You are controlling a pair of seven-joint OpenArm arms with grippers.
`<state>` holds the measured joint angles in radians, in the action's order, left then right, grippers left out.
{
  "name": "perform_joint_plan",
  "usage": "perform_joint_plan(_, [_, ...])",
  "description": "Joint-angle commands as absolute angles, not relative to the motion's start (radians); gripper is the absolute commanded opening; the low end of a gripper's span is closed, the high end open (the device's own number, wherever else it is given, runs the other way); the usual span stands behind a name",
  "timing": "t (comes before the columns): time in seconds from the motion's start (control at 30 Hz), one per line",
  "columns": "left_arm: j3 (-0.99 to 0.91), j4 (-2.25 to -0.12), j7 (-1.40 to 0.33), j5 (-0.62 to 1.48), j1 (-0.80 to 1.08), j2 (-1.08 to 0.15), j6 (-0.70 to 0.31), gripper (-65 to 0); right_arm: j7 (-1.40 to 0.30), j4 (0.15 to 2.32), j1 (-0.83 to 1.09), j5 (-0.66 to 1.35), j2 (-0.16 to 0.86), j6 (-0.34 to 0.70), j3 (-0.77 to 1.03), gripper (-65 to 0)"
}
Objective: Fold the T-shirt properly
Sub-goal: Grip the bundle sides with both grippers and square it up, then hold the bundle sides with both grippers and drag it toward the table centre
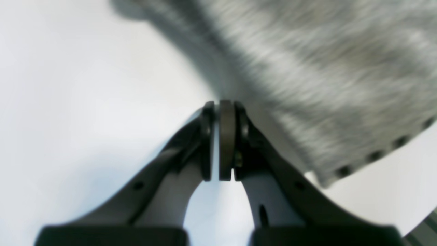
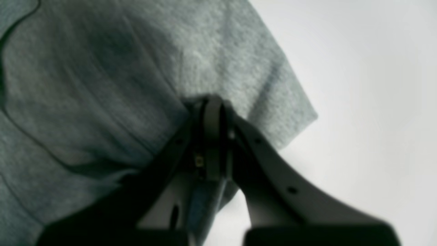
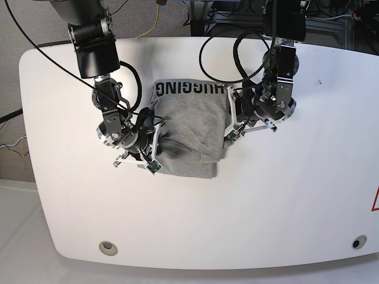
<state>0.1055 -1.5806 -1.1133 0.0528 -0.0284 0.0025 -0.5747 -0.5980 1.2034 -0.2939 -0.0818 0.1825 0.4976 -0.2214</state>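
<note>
Right gripper [image 3: 155, 131] pinching the T-shirt [image 3: 192, 127] at its side edge, cloth bunched around the jaws. Shirt lies between both grippers on the white table [image 3: 284, 201], "HUGGING" print at far edge. Left gripper [image 3: 228, 121] pressed together at the opposite edge; cloth between jaws not clear.

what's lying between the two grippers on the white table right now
The heather-grey cotton T-shirt with black letters fills the whole stretch between the left gripper and the right gripper on the white table, as the base view shows.
</note>
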Motion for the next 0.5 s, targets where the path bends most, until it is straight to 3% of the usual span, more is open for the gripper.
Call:
perform_joint_plan(0.0, [0.107,-1.593,-1.148,0.058,-0.039,0.007,-0.575,-64.2,-0.676,1.198,-0.306,-0.122,0.176,0.503,-0.220,-65.0])
perform_joint_plan(0.47, [0.105,-1.748,-1.233,0.053,-0.076,0.007,-0.572,-64.2,-0.788,1.351,-0.361,-0.119,0.170,0.501,-0.220,-65.0])
